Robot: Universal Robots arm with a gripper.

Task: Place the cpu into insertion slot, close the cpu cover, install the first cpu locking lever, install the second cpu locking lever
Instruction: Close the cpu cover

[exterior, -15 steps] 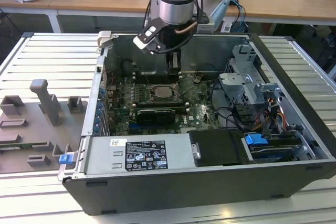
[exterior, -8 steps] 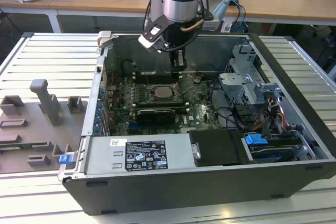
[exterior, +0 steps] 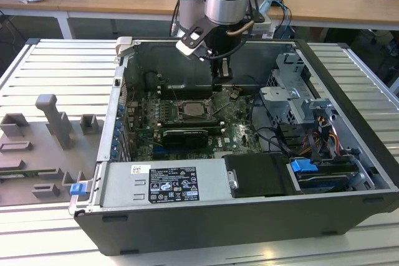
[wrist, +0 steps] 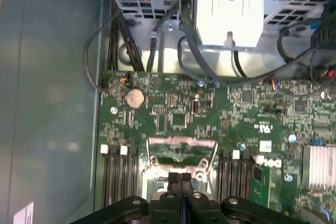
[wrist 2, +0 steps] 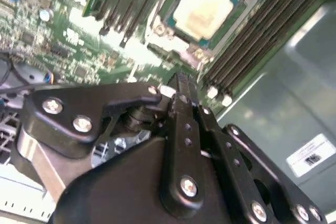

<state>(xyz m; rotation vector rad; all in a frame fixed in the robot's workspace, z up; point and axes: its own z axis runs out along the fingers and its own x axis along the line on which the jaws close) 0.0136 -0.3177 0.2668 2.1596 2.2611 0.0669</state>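
Near dark square insertion slot (exterior: 190,109), with black fingers (wrist: 174,183) pressed together, empty; could scrape seated pale silvery square cpu (wrist 2: 202,6) if lowered askew.

**What my own fingers keep from me**

In the exterior view the insertion slot (exterior: 194,109) is too small for me to read any detail. In the first wrist view my gripper (wrist: 181,181) covers most of it. In the second wrist view the cpu (wrist 2: 202,6) is blurred.
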